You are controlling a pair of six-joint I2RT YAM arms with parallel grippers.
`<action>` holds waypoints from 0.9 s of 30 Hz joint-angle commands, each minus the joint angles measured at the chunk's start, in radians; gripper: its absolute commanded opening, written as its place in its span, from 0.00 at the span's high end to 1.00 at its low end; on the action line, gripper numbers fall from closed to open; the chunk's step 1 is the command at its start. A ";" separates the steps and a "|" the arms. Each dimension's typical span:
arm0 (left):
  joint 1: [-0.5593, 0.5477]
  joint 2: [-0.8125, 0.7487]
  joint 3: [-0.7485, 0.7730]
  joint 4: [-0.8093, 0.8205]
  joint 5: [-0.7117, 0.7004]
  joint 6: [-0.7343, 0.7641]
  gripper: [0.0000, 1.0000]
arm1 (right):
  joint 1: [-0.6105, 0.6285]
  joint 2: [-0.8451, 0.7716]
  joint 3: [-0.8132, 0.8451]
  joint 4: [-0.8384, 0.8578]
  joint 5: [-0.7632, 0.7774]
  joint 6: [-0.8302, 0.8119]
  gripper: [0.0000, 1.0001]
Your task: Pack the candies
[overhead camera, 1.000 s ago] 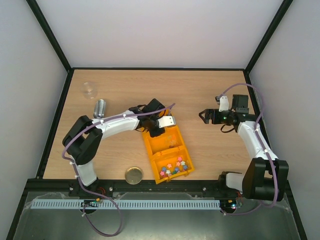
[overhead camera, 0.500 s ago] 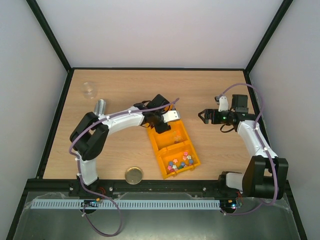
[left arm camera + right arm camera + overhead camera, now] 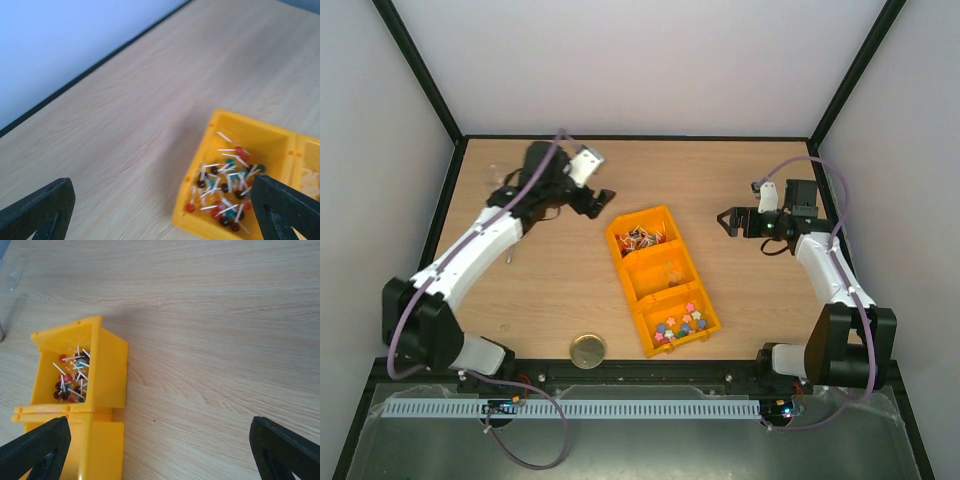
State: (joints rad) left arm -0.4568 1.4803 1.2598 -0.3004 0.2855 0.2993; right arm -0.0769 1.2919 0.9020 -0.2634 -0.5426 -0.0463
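Note:
A yellow three-compartment bin (image 3: 632,283) lies mid-table. Its far compartment holds small red, dark and green candies on white sticks (image 3: 640,238), also seen in the left wrist view (image 3: 225,185) and the right wrist view (image 3: 72,377). Its near compartment holds bright pink, blue, yellow and red candies (image 3: 678,325). My left gripper (image 3: 600,200) hangs open to the bin's far left, holding nothing (image 3: 160,182). My right gripper (image 3: 725,222) stands open to the right of the bin over bare wood (image 3: 159,422).
A round gold lid (image 3: 587,351) lies near the front edge, left of the bin. A clear cup (image 3: 498,172) stands at the far left, partly behind my left arm. Black frame rails edge the table.
My left arm has swung up and away from the bin toward the far left, and its jaws have opened wide. The bin shifted slightly. The right gripper has edged a little farther back.

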 commanded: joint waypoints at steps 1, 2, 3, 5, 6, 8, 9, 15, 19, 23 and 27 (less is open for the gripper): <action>0.135 -0.107 -0.094 0.038 0.051 -0.110 0.01 | -0.001 0.023 0.046 0.009 -0.030 0.016 0.01; 0.167 -0.115 -0.082 -0.005 0.044 -0.097 0.01 | -0.001 0.026 0.049 0.011 -0.033 0.017 0.01; 0.200 -0.109 -0.055 -0.052 0.034 -0.080 0.01 | -0.002 0.031 0.053 0.013 -0.035 0.019 0.01; 0.263 -0.069 -0.001 -0.131 -0.001 -0.047 0.01 | -0.002 0.038 0.057 0.016 -0.041 0.023 0.01; 0.301 -0.047 0.017 -0.150 -0.018 -0.037 0.01 | -0.001 0.041 0.059 0.018 -0.045 0.026 0.01; 0.398 0.000 0.051 -0.172 -0.053 -0.027 0.01 | -0.001 0.048 0.061 0.019 -0.053 0.033 0.02; 0.446 0.025 0.069 -0.181 -0.042 -0.024 0.01 | -0.001 0.050 0.062 0.021 -0.054 0.034 0.01; 0.649 0.238 0.268 -0.229 -0.072 -0.046 0.07 | -0.001 0.052 0.068 0.017 -0.060 0.036 0.02; 0.755 0.419 0.453 -0.285 -0.083 -0.088 0.14 | -0.002 0.047 0.068 0.009 -0.057 0.032 0.01; 0.808 0.578 0.643 -0.327 -0.069 -0.102 0.17 | -0.001 0.040 0.062 0.003 -0.050 0.025 0.02; 0.816 0.676 0.727 -0.348 -0.019 -0.068 0.18 | -0.001 0.039 0.064 -0.003 -0.040 0.018 0.01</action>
State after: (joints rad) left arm 0.3584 2.0922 1.9167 -0.5766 0.2203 0.2184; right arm -0.0769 1.3376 0.9413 -0.2401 -0.5766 -0.0189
